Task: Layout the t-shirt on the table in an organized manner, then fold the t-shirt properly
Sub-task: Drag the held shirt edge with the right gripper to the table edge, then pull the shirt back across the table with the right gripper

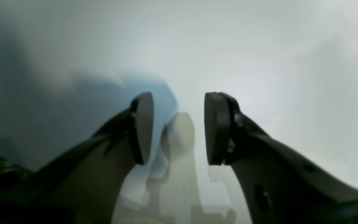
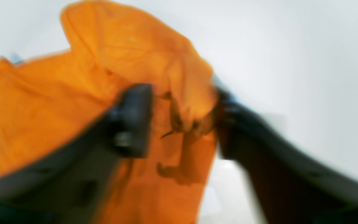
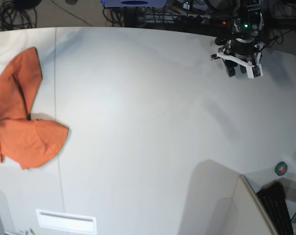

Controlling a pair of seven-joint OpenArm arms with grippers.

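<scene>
The right end effector [image 2: 182, 121] has its two dark fingers [image 2: 132, 121] spread apart, and a bunched ridge of the t-shirt [image 2: 42, 105] sits in the gap between them. The view is blurred, so I cannot tell whether either pad is pressing the cloth; the jaws read as apart, not clamped. The risk here is a poor bite: closing on a thick wad instead of a single edge would likely lift several layers at once, and spreading the garment from such a grip would twist it further.

The left end effector [image 3: 241, 69] hangs over the far right of the surface [image 3: 148, 112], its pads [image 1: 143, 127] clearly apart with nothing between them. It is well away from the cloth, so for now the shirt has at most one point of contact.

In the base view the t-shirt lies crumpled at the far left edge of the surface, partly cut off by the frame, one lobe reaching toward the far side and another lobe nearer, with dark hem lines showing where it is folded over itself. Because it sits so close to the edge, a pull toward the left could drag it off the surface. A pull toward the centre with one arm only would probably stretch it into a rope instead of laying it flat. Neck and sleeves cannot be made out, so a wrongly chosen corner is also possible.
</scene>
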